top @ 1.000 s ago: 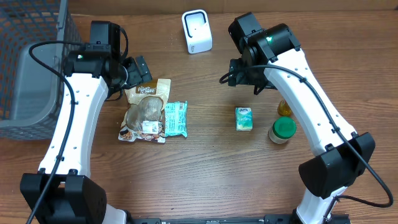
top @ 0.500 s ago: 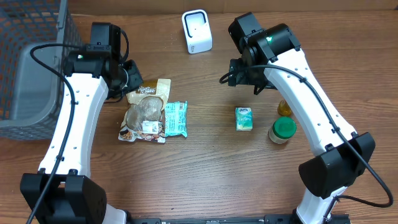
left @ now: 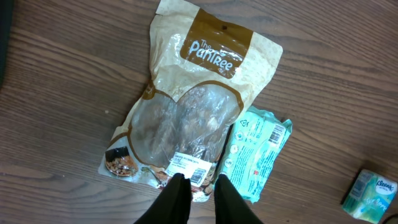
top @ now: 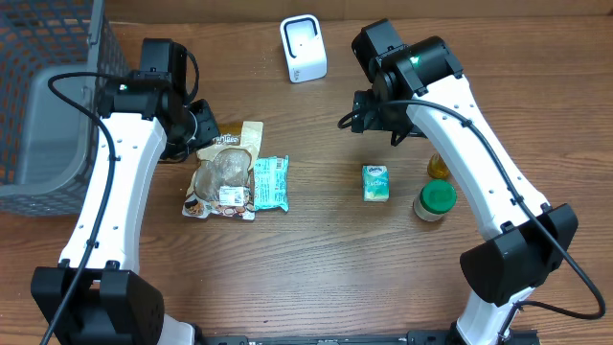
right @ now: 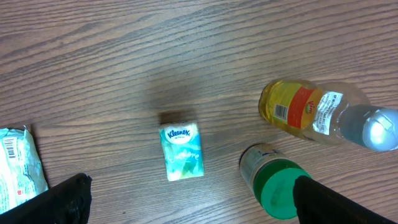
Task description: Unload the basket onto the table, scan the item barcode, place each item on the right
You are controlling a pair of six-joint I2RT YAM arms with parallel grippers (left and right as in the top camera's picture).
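A tan Pantree snack bag (top: 224, 171) lies flat on the table, with a white barcode label (left: 189, 165) near its clear lower end. My left gripper (top: 199, 123) hovers by the bag's top left corner. In the left wrist view its fingers (left: 199, 182) stand almost together with nothing between them. The white scanner (top: 303, 48) stands at the back centre. My right gripper (top: 369, 110) hangs above the table behind a Kleenex pack (right: 181, 151); it is open (right: 193, 199) and holds nothing.
A teal wipes packet (top: 270, 183) lies against the bag's right side. A green-lidded jar (top: 435, 200) and a bottle of yellow liquid (top: 439, 165) sit at the right. A grey mesh basket (top: 38, 125) stands at the left edge.
My left gripper's fingers have gone from wide apart to nearly together and drawn slightly toward me. The bag and the right arm have not moved.
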